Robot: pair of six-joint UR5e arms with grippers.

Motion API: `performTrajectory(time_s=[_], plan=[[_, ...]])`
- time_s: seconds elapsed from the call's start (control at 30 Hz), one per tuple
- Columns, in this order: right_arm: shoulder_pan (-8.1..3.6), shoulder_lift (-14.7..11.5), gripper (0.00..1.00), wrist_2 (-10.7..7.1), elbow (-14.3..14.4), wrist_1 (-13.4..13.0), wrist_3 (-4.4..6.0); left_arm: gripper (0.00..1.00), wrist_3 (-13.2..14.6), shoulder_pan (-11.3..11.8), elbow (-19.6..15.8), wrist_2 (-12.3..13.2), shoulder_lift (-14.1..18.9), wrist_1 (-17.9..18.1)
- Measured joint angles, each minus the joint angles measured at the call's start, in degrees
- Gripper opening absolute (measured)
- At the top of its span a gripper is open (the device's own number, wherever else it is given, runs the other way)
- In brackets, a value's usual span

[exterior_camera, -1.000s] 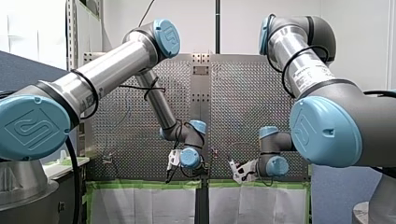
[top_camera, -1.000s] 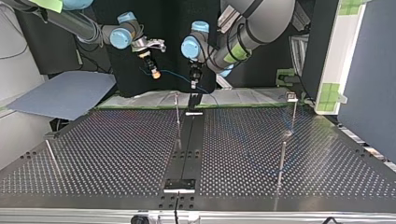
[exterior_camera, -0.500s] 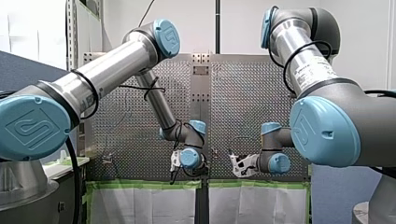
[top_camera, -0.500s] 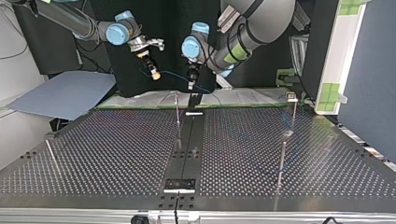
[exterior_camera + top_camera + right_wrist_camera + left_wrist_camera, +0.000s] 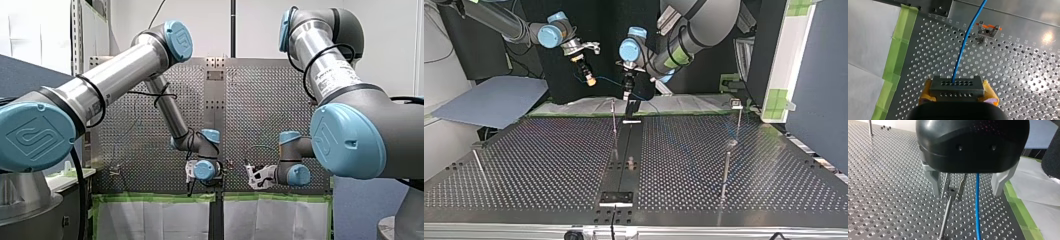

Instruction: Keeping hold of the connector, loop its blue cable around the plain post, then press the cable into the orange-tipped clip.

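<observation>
- Right wrist view: my right hand (image 5: 957, 93) is clamped on the connector (image 5: 956, 86), a grey block with rows of holes squeezed between yellow pads (image 5: 990, 96). The blue cable (image 5: 965, 42) leaves the connector's face and runs out over the perforated table (image 5: 1023, 75). It passes just beside the orange-tipped clip (image 5: 986, 29) without touching it. The cable is not lined up with the clip's slot, so I judge a press from here would lay it alongside the clip, not in it.
- Left wrist view: my left hand (image 5: 966, 194) is open, its pale fingers (image 5: 934, 181) well apart, and the cable hangs free between them down towards the table. The clip's post (image 5: 946, 215) rises beside the cable, not inside any loop. Its head sits between two thin metal prongs (image 5: 946, 185), which belong to the clip. Nothing pinches the cable here, so a pull could let it ride up and slip over the post's head. The hand is also near enough to knock the post.
- Top view: both hands hang close together over the table's far edge, with the cable sagging between them above a thin post. Drawing the loop tight would tug on the connector and could twist it in the pads.
- Front view: the two wrists are near each other at the middle. Swinging one round the plain post risks the arms meeting.
</observation>
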Motion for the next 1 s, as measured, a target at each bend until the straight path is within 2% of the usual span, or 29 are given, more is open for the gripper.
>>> performTrajectory(time_s=[0.4, 0.47, 0.5, 0.57, 0.6, 0.63, 0.67, 0.7, 0.77, 1.0], plan=[[0.03, 0.01, 0.00, -0.02, 0.00, -0.04, 0.10, 1.00, 1.72, 0.02, -0.01, -0.69, -0.01, 0.36], [0.04, 0.00, 0.00, -0.04, 0.00, -0.04, 0.19, 0.78, 2.17, 0.02, -0.01, -0.81, 0.02, 0.45], [0.04, 0.01, 0.00, -0.05, 0.00, -0.05, 0.21, 0.78, 2.44, 0.00, -0.01, -0.85, 0.02, 0.48], [0.05, 0.01, 0.00, -0.07, 0.00, -0.07, 0.25, 0.43, 2.97, -0.03, -0.02, -0.91, 0.02, 0.52], [0.06, 0.01, 0.00, -0.08, 0.00, -0.07, 0.25, 0.43, 3.11, -0.04, -0.04, -0.91, 0.01, 0.53], [0.07, 0.01, 0.00, -0.08, 0.00, -0.08, 0.26, 0.32, 3.22, -0.04, -0.06, -0.92, 0.00, 0.54], [0.09, 0.01, 0.00, -0.08, 0.00, -0.08, 0.26, 0.16, 3.35, -0.06, -0.08, -0.93, 0.00, 0.54], [0.11, 0.01, 0.00, -0.09, 0.00, -0.09, 0.27, 0.16, 3.45, -0.08, -0.08, -0.93, -0.01, 0.53], [0.13, 0.01, 0.00, -0.09, 0.00, -0.09, 0.27, 0.00, 3.75, -0.12, -0.09, -0.94, -0.01, 0.50], [0.11, 0.00, 0.00, -0.05, 0.00, -0.10, 0.27, 0.00, 4.77, -0.02, -0.88, -1.12, 0.02, 0.92]])
